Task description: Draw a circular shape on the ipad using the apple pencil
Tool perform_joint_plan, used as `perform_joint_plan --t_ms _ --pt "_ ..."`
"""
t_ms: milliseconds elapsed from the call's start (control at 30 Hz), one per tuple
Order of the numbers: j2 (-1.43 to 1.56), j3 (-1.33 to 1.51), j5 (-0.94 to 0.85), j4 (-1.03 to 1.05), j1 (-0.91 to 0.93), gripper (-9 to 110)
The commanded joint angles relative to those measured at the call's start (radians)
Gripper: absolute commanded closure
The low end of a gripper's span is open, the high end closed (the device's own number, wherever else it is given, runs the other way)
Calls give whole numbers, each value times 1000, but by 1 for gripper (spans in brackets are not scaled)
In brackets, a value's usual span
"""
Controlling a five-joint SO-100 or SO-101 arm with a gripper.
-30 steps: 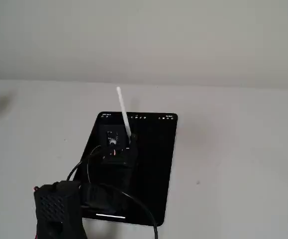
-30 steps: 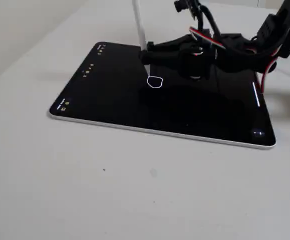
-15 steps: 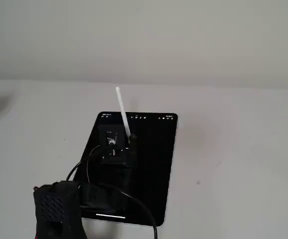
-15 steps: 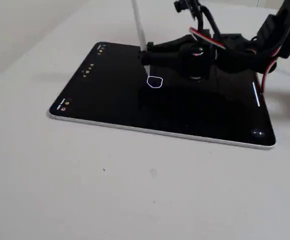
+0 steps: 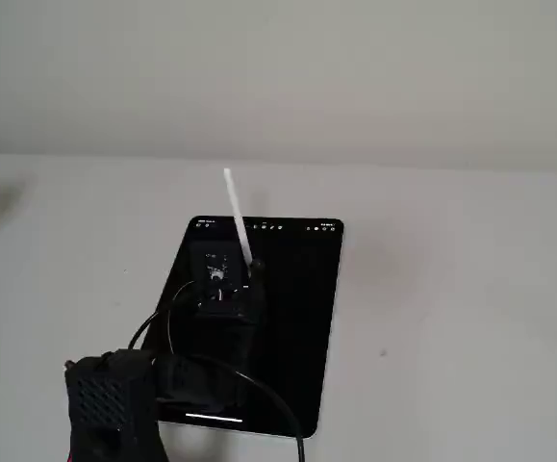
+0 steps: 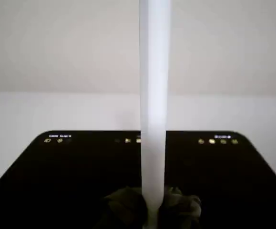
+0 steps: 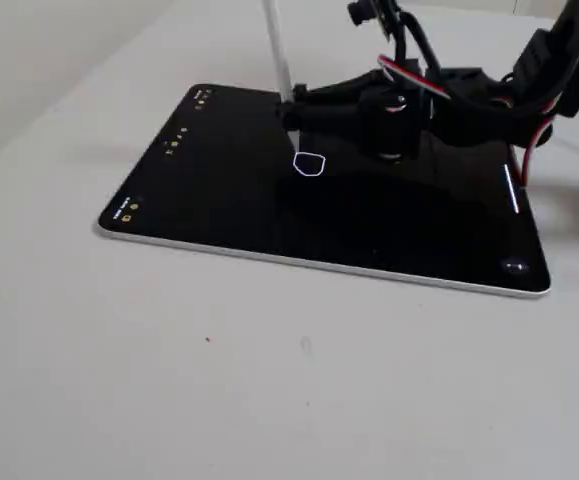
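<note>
The ipad (image 7: 209, 190) lies flat on the white table, its black screen up and tiny icons along its far short edge (image 5: 297, 289) (image 6: 66, 176). My gripper (image 7: 291, 108) (image 5: 250, 274) hovers over the screen's middle, shut on the apple pencil (image 7: 278, 55). The pencil is a thin white stick that stands nearly upright (image 5: 237, 217) (image 6: 154, 114). Its lower end shows below the black jaws. A small white circular shape (image 7: 310, 165) glows on the screen just below the gripper.
The arm's black base block (image 5: 110, 399) and its cables (image 7: 529, 90) sit at the ipad's near short edge. A plain wall rises behind the table in a fixed view (image 5: 278, 77).
The gripper's body has edged very slightly sideways over the screen. The pencil and the white outline look the same.
</note>
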Motion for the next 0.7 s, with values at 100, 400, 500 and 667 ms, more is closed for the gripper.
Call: perform_joint_plan --t_ms 100,400,500,667 --pt "0 -12 2 17 -12 102" --pt "-2 -12 3 11 -15 102" --pt "9 -12 23 8 -14 102" --pt "83 2 104 2 0 102"
